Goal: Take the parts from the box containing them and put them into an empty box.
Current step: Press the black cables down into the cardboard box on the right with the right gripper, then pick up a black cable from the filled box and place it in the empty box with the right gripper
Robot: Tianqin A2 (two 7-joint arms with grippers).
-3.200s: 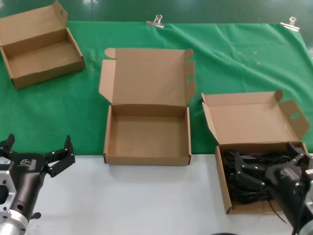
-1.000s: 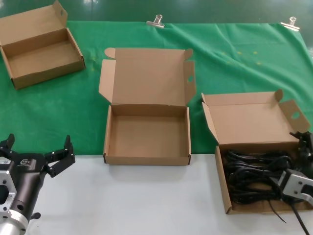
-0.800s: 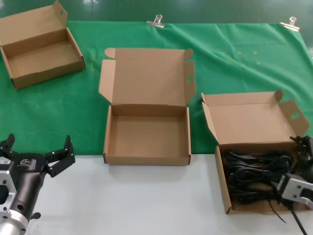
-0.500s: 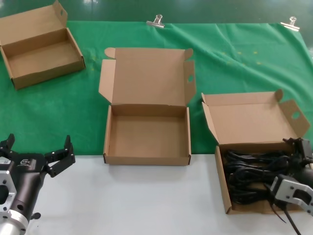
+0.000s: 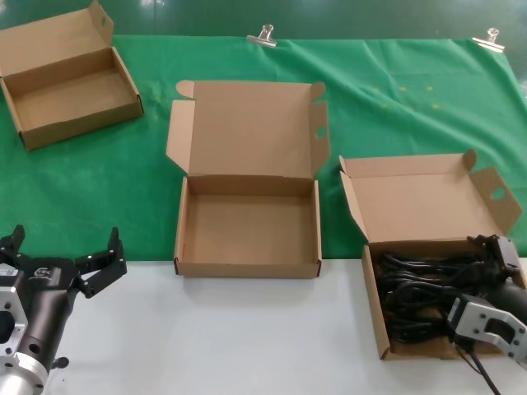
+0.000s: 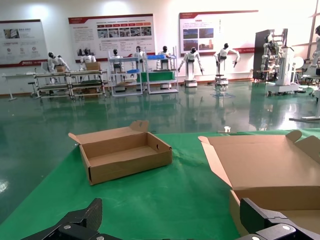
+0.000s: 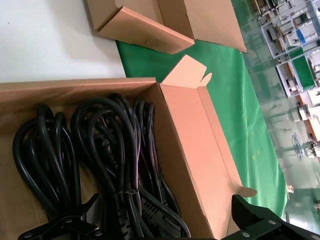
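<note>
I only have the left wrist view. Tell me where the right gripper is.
Observer: The right gripper hangs open over the cords in the right-hand box.
Operator: Report the middle box's tray.
Observer: The middle box holds nothing, and its lid stands open.
Operator: Place my left arm.
Observer: The left gripper is open over the white tabletop, apart from every box.

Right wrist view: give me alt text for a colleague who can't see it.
Coiled black power cords fill an open cardboard box, with the open right claw just above them, one finger outside the box wall. White table and green cloth lie beyond, with another cardboard box behind.
</note>
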